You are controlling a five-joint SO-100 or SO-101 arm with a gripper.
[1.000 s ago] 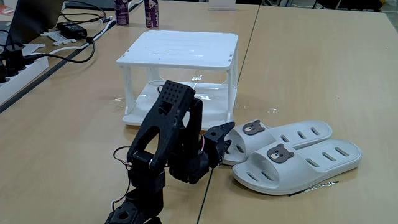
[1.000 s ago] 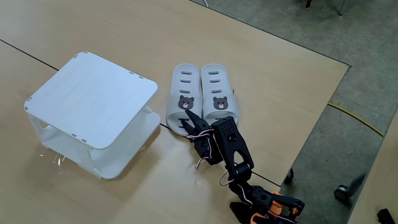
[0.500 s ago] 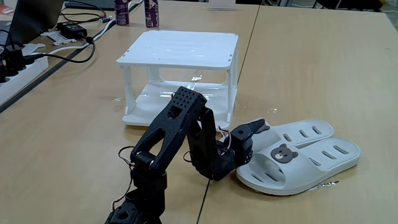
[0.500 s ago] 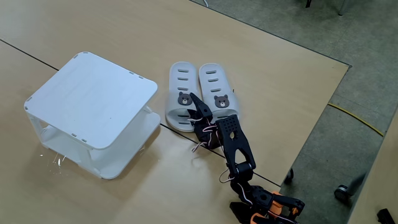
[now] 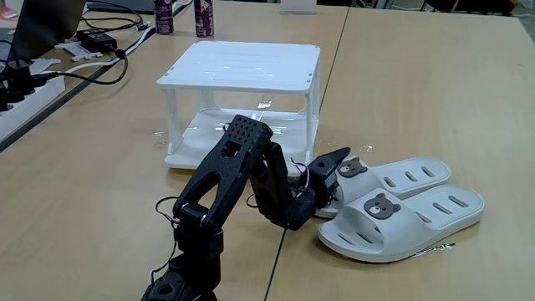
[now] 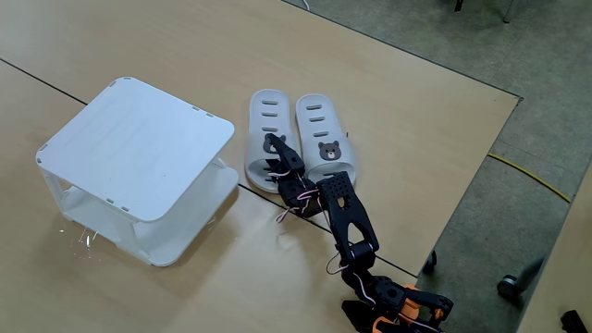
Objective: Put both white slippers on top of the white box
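Observation:
Two white slippers lie side by side to the right of the white box (image 5: 242, 63) in a fixed view. The far slipper (image 5: 410, 176) shows its bear badge just beyond my fingertip; the near slipper (image 5: 418, 213) lies free. My black gripper (image 5: 334, 174) is open at the far slipper's strap, one pointed finger above it and the other low at the slipper's opening. From above, the gripper (image 6: 275, 155) covers the bear badge of the left slipper (image 6: 265, 111). The right slipper (image 6: 322, 129) is untouched. The box (image 6: 134, 143) stands to the left with a bare flat top.
Cables and a power strip (image 5: 25, 92) lie at the far left, with two bottles (image 5: 203, 17) behind the box. The table's edge (image 6: 462, 203) runs close to the right of the slippers, with floor beyond. The arm's base (image 6: 388, 301) sits at the table's near corner.
The gripper swung from between the slippers onto the one nearer the box, and its upper finger now sits raised over that strap. That slipper shifted slightly.

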